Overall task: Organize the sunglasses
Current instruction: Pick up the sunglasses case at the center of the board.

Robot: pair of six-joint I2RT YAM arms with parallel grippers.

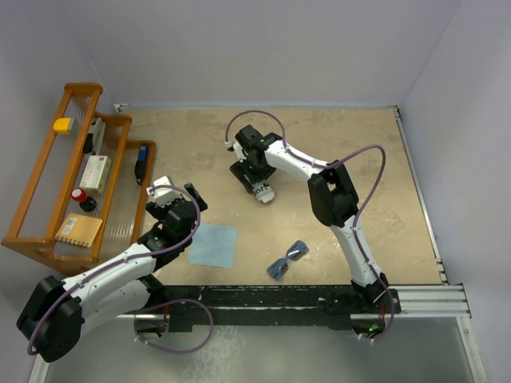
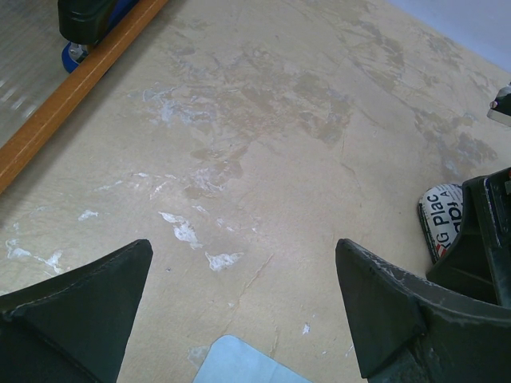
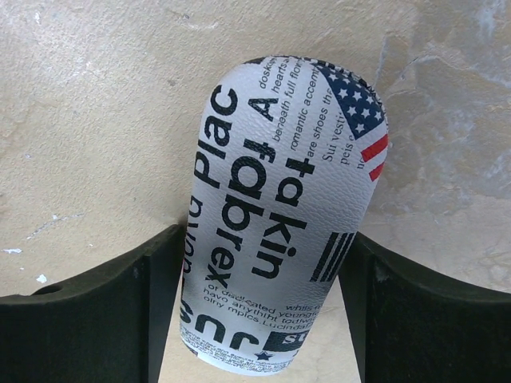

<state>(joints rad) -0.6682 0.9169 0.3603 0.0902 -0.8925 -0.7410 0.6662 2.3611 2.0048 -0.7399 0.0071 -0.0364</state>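
Observation:
The sunglasses [image 1: 287, 259], blue-tinted with thin dark arms, lie on the table near the front, right of centre, away from both grippers. The oval glasses case [image 1: 264, 194], silvery with newsprint lettering and a flag patch, rests further back. My right gripper [image 1: 257, 187] reaches down over it. In the right wrist view its two dark fingers [image 3: 152, 303] close in on both sides of the case [image 3: 279, 231], gripper [image 3: 263, 233]. My left gripper [image 1: 177, 190] hovers open above bare table [image 2: 243, 247], with the light-blue cloth [image 2: 247, 363] just below it.
The square cloth [image 1: 213, 245] lies flat left of the sunglasses. A wooden tiered rack [image 1: 48, 183] with several small items stands along the left wall; its edge [image 2: 72, 96] shows in the left wrist view. Walls close the back and right sides.

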